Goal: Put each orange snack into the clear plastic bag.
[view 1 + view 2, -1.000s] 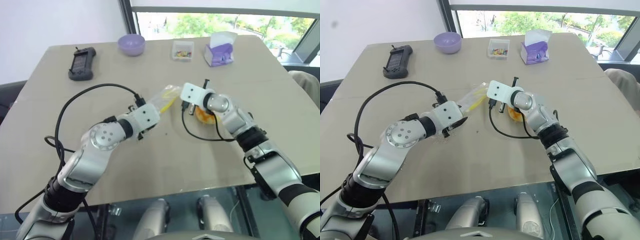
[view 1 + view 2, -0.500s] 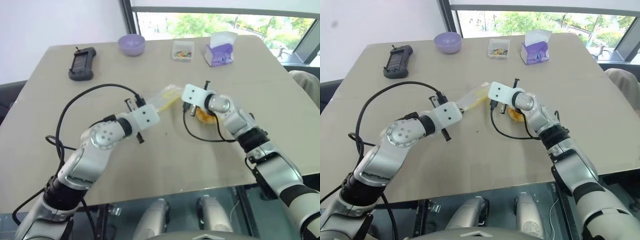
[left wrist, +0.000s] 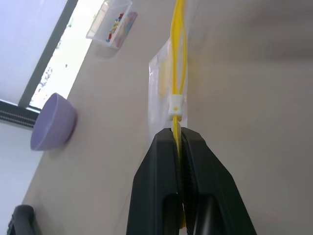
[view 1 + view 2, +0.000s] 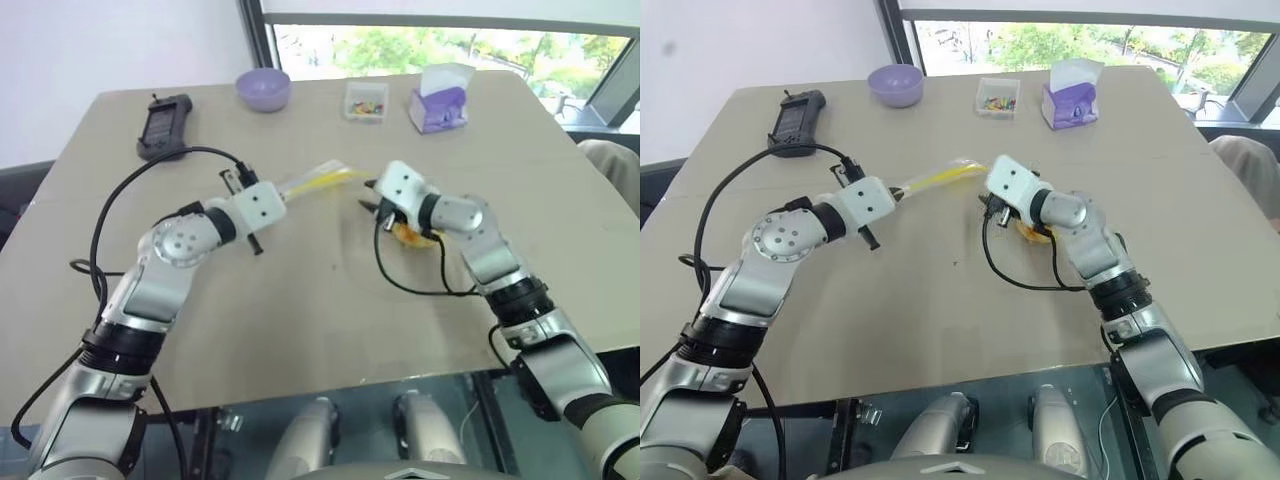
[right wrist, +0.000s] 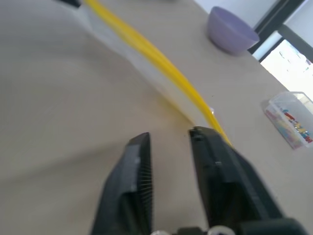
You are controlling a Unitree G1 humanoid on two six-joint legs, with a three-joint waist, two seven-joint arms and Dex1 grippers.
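The right gripper (image 5: 168, 142) is nearest; its two black fingers stand a little apart with nothing between them, and one finger is just beside the yellow zip strip of the clear plastic bag (image 4: 318, 181). Half a second ago this gripper was at the end of the bag; now it is still there, but open and empty, so I judge that it has let go or missed its hold. The orange snack (image 4: 411, 234) lies on the table (image 4: 300, 330) under the right wrist, outside the bag. The left gripper (image 3: 179, 139) is pinched tight on the yellow strip, next to the white slider, and it has pulled the bag toward the robot's left and lifted it, so the bag now hangs stretched above the table. For the task this means the bag is held at one end only and its mouth is not open, so the snack cannot go in yet. Farther away stand the purple bowl (image 4: 263, 88), the small clear box (image 4: 365, 100), the tissue pack (image 4: 438, 100) and the black handheld device (image 4: 164, 126), all untouched.
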